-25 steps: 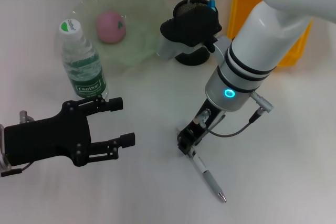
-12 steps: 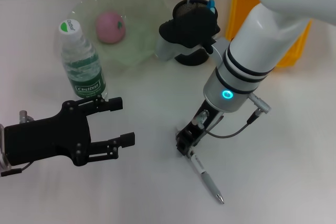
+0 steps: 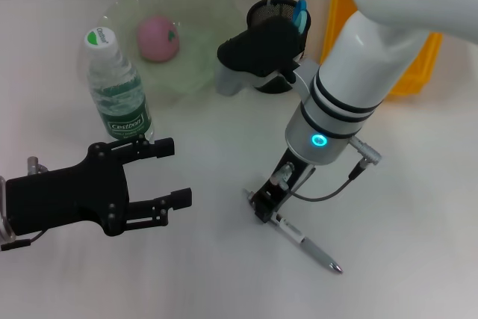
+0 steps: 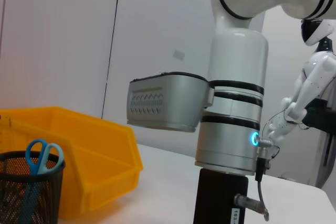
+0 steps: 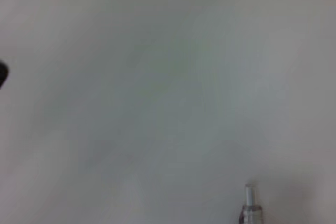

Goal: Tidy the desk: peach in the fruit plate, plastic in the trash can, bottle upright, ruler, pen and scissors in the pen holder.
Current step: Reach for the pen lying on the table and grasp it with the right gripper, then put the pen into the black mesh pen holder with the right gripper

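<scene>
Right pincer (image 3: 263,207) closes on the pen (image 3: 306,244) at one end, tip on the table (image 3: 418,207); left pincer (image 3: 168,173) hovers wide.

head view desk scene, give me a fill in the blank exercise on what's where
1. The pink peach lies in the green ____.
2. The water bottle with the green label stands ____ on the desk.
3. The right hand is closing on one end of the ____, whose tip points away over the white desk.
4. The blue-handled scissors stand in the black mesh ____.

The left hand hovers open, holding nothing.

Missing words: fruit plate; upright; pen; pen holder
</scene>
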Controlling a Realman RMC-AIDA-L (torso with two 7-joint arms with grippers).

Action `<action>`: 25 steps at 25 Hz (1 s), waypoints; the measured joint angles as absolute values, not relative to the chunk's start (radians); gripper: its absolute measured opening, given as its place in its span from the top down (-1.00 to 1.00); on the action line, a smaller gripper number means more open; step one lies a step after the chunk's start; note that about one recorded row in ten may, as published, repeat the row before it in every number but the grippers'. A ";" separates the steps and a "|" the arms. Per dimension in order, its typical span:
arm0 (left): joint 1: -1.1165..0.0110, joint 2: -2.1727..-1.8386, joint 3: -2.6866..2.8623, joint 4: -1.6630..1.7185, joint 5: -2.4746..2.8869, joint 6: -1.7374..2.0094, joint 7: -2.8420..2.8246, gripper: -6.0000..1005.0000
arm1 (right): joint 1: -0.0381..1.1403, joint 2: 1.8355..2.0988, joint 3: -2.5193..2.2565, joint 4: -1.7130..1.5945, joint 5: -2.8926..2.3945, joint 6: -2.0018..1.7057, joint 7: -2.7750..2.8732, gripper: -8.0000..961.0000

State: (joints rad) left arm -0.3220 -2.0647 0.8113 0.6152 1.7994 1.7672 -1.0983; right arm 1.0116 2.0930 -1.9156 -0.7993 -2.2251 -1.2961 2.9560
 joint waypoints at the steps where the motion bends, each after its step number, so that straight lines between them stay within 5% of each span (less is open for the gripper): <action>1: -0.322 -2.065 0.811 0.615 1.799 1.767 -1.098 -0.59 | 1.009 2.093 -1.922 -0.812 -2.226 -1.299 2.956 0.46; 7: -0.320 -2.065 0.806 0.618 1.798 1.767 -1.098 -0.59 | 0.978 2.093 -1.919 -0.885 -2.251 -1.309 2.954 0.74; 11: -0.318 -2.065 0.795 0.618 1.797 1.770 -1.098 -0.59 | 0.906 2.083 -1.829 -1.013 -2.321 -1.328 2.954 0.74; 19: -0.314 -2.065 0.795 0.612 1.796 1.775 -1.087 -0.59 | 0.533 2.086 -1.499 -1.549 -2.387 -1.111 2.741 0.74; 25: -0.315 -2.068 0.795 0.610 1.796 1.776 -1.069 -0.59 | 0.324 2.089 -1.518 -1.502 -1.777 -0.731 2.072 0.74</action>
